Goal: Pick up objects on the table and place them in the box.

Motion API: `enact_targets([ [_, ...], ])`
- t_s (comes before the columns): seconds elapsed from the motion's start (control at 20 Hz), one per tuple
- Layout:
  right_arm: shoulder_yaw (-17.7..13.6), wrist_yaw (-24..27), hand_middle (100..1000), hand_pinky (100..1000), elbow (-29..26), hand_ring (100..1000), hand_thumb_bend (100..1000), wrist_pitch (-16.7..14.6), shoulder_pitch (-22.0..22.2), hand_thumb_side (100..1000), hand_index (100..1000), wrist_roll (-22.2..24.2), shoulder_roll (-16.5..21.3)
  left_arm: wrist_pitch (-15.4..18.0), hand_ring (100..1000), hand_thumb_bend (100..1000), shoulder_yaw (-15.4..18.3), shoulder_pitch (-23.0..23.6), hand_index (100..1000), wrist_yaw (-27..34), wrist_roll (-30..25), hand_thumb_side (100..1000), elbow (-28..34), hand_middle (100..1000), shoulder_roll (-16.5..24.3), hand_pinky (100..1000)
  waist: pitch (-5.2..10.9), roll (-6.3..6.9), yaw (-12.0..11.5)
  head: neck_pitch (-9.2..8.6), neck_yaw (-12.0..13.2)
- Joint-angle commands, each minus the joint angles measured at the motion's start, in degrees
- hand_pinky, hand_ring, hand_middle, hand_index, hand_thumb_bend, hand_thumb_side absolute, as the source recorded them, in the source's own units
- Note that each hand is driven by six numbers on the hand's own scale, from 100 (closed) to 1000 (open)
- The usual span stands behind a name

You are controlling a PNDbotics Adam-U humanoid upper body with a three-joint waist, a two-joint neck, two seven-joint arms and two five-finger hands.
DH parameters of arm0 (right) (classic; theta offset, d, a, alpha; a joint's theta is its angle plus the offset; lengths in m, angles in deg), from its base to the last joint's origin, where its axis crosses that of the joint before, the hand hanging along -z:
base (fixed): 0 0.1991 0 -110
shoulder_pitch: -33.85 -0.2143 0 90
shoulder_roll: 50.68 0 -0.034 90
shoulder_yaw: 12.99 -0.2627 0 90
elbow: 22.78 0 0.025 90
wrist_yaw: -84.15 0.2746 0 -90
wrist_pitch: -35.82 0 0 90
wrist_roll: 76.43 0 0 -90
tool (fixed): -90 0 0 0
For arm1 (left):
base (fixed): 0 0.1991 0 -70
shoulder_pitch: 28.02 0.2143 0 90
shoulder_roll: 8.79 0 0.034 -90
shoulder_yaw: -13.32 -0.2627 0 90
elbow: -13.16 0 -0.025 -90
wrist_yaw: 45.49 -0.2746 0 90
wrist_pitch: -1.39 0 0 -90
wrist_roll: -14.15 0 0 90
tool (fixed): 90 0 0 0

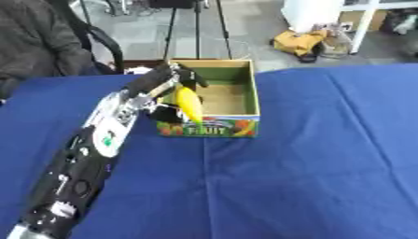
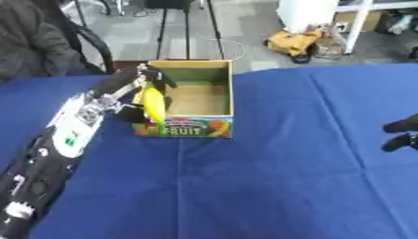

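Left hand (image 1: 167,81), upper left of centre, curls round the banana (image 1: 189,105), whose long axis hangs down over the box (image 1: 245,93) left wall, cavity just rightward.

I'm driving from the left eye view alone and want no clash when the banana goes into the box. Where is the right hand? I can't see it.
Observer: The right hand shows only in the right eye view, at the picture's right edge, over the blue cloth.
Operator: Is it near the box?
Observer: No. It sits well to the right of the box, apart from it, and slightly nearer the robot than the box's front wall.
Operator: Is it carrying anything?
Observer: Only its dark tip shows and no object is visible at it. The edge cuts off the rest, so I can't rule it out. The one thing I see held is the banana, in the left hand.
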State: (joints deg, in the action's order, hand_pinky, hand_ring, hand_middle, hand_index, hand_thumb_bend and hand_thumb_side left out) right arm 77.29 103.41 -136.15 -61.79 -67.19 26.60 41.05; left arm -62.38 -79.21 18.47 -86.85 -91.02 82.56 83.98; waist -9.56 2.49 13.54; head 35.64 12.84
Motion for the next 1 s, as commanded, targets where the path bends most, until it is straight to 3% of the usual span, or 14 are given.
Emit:
enact_targets([
  [0.05, 0.04, 0.24, 564, 535, -1.22, 667, 100, -0.02, -0.53, 652, 641, 0.42, 1.13, -0.45, 519, 166, 1.73, -2.44, 743, -1.68, 1.14, 267, -3.6, 469, 2.86, 657, 0.84, 0.01, 0.46, -0.72, 0.61],
  [0.45, 0.82, 0.37, 563, 535, -1.22, 667, 100, 0.28, -1.37, 655, 641, 1.39, 1.48, 1.13, 540, 240, 2.93, -5.4, 759, -8.24, 6.36, 323, -13.73, 502, 4.86, 661, 0.5, 1.36, 4.12, -1.99, 2.13],
  [0.75, 0.93, 0.45, 562, 534, -1.21, 667, 100, 0.48, -1.87, 657, 640, 1.59, 1.57, 2.77, 573, 322, 3.1, -6.04, 791, -10.65, 9.68, 408, -16.92, 542, 5.27, 670, 0.28, 2.21, 6.17, -2.83, 2.55],
  [1.0, 0.95, 0.26, 561, 534, -1.14, 667, 100, 0.69, -2.25, 662, 639, 1.71, 1.55, 3.23, 647, 487, 3.32, -6.43, 819, -12.39, 11.69, 641, -17.89, 621, 5.78, 712, -0.12, 3.05, 7.3, -3.23, 2.7],
])
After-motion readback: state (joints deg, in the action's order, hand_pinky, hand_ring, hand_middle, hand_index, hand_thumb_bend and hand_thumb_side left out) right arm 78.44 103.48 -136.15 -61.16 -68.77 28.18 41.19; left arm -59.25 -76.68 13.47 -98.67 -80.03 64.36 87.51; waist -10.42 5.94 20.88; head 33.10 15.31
